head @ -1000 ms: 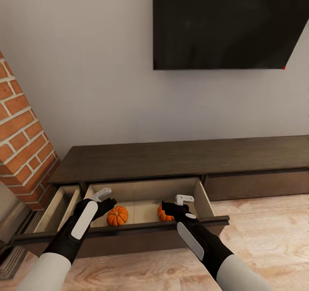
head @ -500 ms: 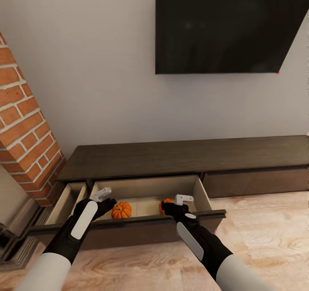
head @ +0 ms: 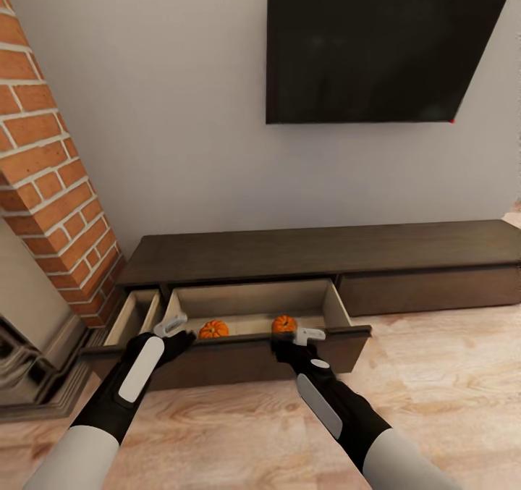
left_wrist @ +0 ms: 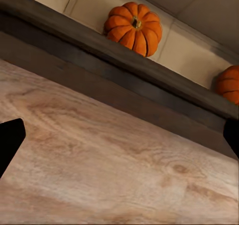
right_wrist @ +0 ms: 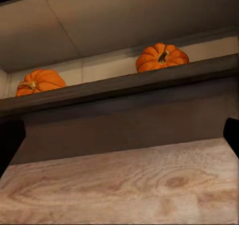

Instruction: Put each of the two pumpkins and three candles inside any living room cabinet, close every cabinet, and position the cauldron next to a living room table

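Two pumpkins (head: pixel 213 328) (head: pixel 284 323) sit in the open cabinet (head: pixel 318 255) drawer, lower centre of frame. Left pincer (head: pixel 171 325) and right pincer (head: pixel 310 334) both spread apart, empty, at drawer front.

Two orange pumpkins (head: pixel 213 328) (head: pixel 284 323) — inside open cabinet (head: pixel 318 251)

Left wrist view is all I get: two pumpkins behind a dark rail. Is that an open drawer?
Observer: Yes. In the head view the cabinet has its middle drawer pulled out, with the left pumpkin and the right pumpkin inside it.
Operator: Any other drawer open?
Observer: The narrower drawer beside the brick column is out too. The right-hand front panel is shut.
Operator: Right gripper?
Observer: The right gripper is open and empty, at the middle drawer's front edge.
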